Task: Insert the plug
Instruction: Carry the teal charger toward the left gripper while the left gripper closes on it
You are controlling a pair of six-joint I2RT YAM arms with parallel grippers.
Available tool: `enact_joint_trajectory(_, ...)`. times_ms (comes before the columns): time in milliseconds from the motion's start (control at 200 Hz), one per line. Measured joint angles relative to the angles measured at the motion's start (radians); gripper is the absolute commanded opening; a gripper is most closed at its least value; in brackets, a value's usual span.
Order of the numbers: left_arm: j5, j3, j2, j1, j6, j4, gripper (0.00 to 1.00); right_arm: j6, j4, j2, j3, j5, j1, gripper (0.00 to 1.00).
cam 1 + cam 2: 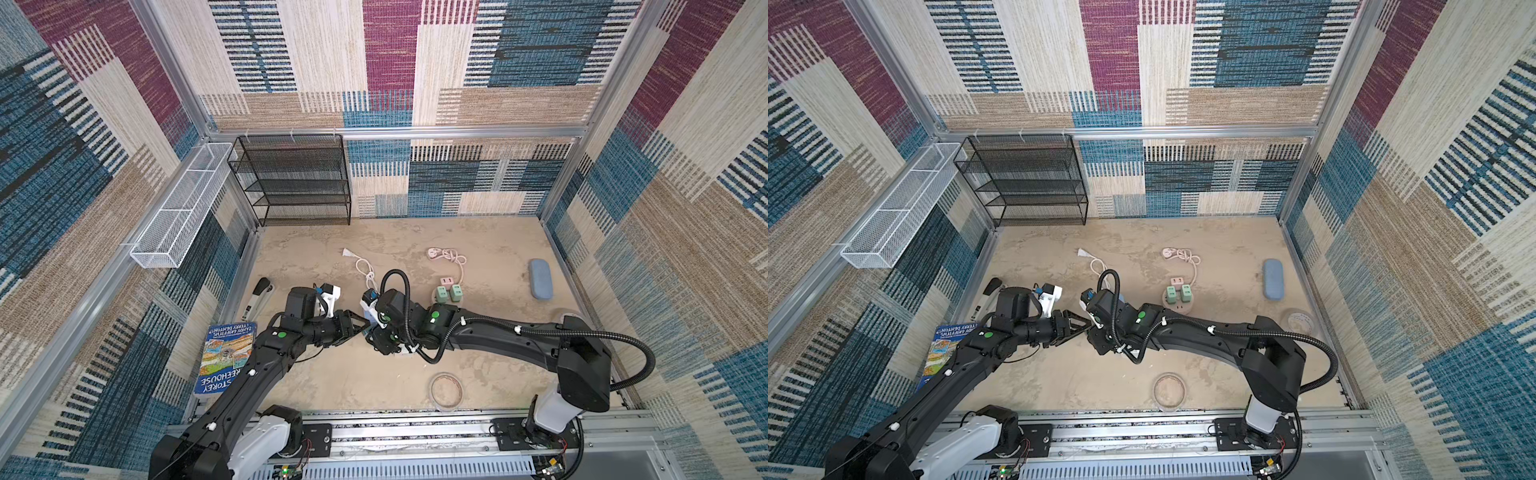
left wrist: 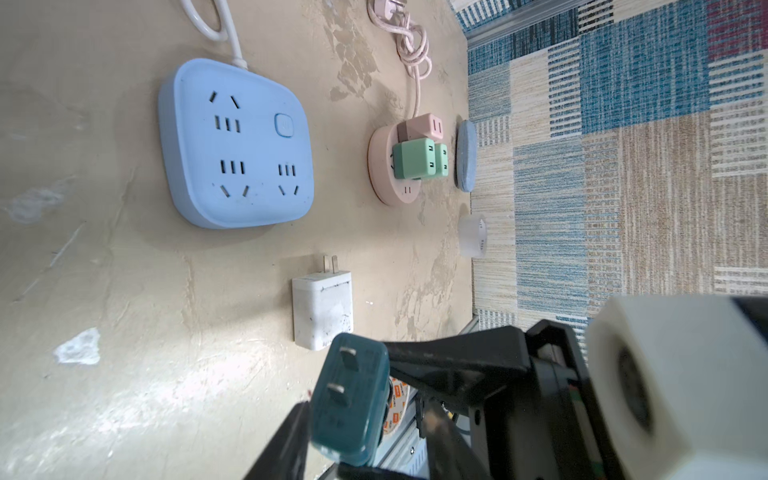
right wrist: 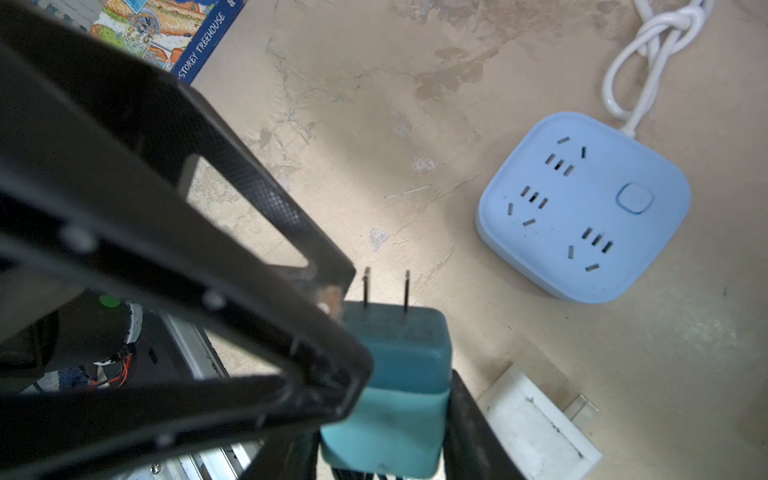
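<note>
The teal plug [image 2: 349, 399] [image 3: 399, 365] hangs above the table with its two flat prongs bare. My right gripper [image 3: 386, 440] [image 1: 374, 332] is shut on its rear half, one finger on each end. My left gripper [image 2: 365, 415] [image 1: 359, 326] reaches in from the left with its jaws around the plug's front half. One finger [image 2: 291, 436] lies against it and a gap shows on the other side. The light blue power strip [image 2: 237, 145] [image 3: 582, 208] lies flat nearby with all its sockets free. In both top views the arms hide it.
A white charger [image 2: 322, 307] [image 3: 536, 428] lies between the plug and the blue strip. A pink round strip [image 2: 380, 162] [image 1: 449, 291] carries green and pink adapters. A book [image 1: 226, 357], a stapler [image 1: 259, 295], a tape roll [image 1: 446, 390] and a blue case [image 1: 540, 279] lie around.
</note>
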Motion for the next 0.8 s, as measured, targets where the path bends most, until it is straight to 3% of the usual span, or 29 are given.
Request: enact_joint_trajectory(801, 0.042, -0.01, 0.018, -0.035, -0.003, 0.054, 0.46, -0.034, -0.073, -0.054, 0.029, -0.013, 0.0, 0.0)
